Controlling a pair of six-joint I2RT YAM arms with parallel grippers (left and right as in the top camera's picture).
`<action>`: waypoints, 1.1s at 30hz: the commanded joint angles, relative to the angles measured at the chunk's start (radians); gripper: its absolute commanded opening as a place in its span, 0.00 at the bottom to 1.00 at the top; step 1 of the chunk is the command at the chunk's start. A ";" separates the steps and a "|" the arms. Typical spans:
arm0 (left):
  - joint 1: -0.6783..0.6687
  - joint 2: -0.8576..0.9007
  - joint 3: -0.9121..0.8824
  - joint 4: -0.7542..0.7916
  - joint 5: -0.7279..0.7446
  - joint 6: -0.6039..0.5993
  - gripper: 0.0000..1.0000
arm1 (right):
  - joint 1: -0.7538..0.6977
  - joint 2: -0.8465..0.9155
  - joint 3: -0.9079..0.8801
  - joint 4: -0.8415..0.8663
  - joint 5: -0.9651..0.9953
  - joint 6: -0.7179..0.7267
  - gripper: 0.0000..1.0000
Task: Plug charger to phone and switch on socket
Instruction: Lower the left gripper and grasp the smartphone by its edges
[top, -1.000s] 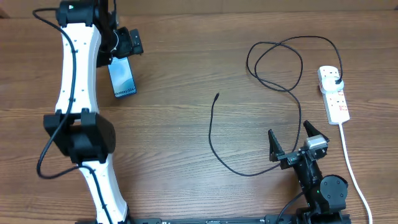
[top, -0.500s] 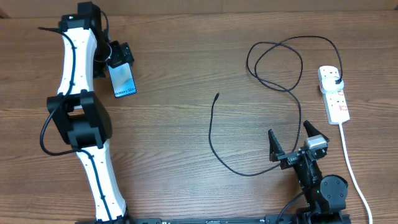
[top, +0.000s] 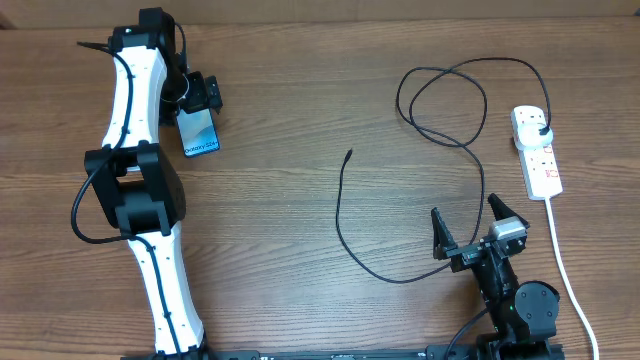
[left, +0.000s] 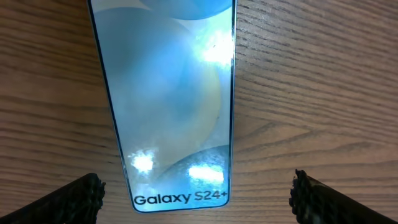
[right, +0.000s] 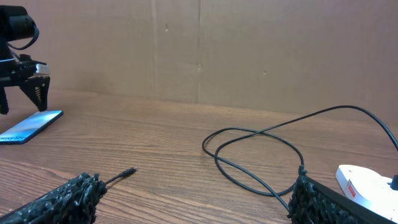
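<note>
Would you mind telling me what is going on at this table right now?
The left gripper hangs over the phone with its fingers open. The phone lies flat on the table, screen lit, not yet gripped. The charger lies loose: its plug end sits in the socket, while its connector tip rests mid-table, far from the phone. The right gripper sits open and empty beside the cable.

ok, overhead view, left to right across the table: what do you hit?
phone → charger tip → right end effector → socket
</note>
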 joint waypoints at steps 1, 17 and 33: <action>0.000 0.014 0.002 0.005 -0.011 0.052 1.00 | 0.005 -0.010 -0.010 0.003 0.010 0.003 1.00; 0.001 0.023 -0.013 0.045 -0.026 0.067 1.00 | 0.005 -0.010 -0.010 0.003 0.010 0.003 1.00; -0.001 0.063 -0.013 0.051 -0.063 0.097 1.00 | 0.005 -0.010 -0.010 0.003 0.010 0.003 1.00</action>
